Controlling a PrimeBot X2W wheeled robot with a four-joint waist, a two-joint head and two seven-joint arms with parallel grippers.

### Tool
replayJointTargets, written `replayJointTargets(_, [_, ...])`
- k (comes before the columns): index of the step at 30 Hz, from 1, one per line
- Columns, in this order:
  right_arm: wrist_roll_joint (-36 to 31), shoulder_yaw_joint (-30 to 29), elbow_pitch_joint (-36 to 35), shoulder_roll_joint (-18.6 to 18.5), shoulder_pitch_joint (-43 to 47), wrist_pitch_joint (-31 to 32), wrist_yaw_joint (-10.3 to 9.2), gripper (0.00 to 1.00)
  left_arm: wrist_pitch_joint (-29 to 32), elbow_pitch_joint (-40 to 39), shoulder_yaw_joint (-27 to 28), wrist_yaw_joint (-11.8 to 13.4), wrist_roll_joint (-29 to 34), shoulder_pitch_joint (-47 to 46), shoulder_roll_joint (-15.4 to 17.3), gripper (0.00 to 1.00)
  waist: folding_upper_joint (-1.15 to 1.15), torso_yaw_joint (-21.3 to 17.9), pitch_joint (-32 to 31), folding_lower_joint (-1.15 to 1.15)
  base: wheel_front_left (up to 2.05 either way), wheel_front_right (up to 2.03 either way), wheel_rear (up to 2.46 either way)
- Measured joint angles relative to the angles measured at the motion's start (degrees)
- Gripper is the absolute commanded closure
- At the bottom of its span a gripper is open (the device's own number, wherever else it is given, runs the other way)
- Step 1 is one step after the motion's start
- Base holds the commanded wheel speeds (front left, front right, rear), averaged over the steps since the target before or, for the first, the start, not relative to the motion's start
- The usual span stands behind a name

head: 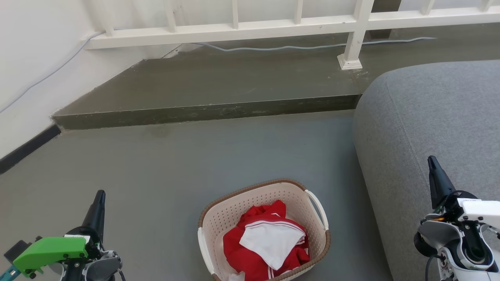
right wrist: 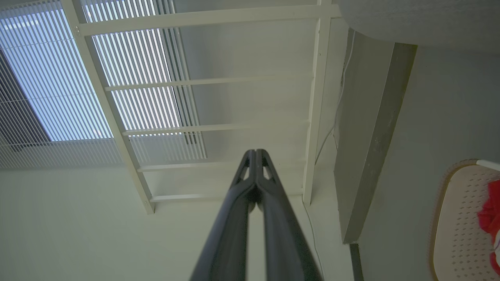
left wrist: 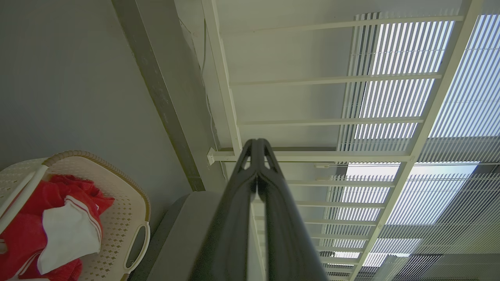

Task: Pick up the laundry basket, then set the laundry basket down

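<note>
Both left gripper [head: 100,194] and right gripper [head: 431,160] show clenched, empty jaws. Open them, then lift the laundry basket [head: 234,212] evenly from both sides.

Head view: high, facing forward and down over floor [head: 156,164] to step [head: 218,82] and railing [head: 234,29]. Left wrist view: low, tilted up toward railing, basket [left wrist: 117,218] close at lower left. Right wrist view: low, tilted up likewise, basket edge at lower right. Shared by all three: basket, step, railing.
</note>
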Motion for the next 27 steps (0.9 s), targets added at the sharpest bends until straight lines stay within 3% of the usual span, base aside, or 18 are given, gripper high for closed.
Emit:
replayJointTargets(26, [0.0,0.1,1.2,0.5,0.8,0.0,-0.31,1.0,0.3,1.3,-0.1,0.0,0.0,0.8,-0.4,1.0,0.0,0.0,0.0,0.0,0.0,0.0,0.0])
replayJointTargets(27, [0.0,0.1,1.9,0.9,1.5,0.0,-0.33,0.0,0.3,2.0,-0.1,0.0,0.0,1.4,-0.7,0.0,0.0,0.0,0.0,0.0,0.0,0.0,0.0])
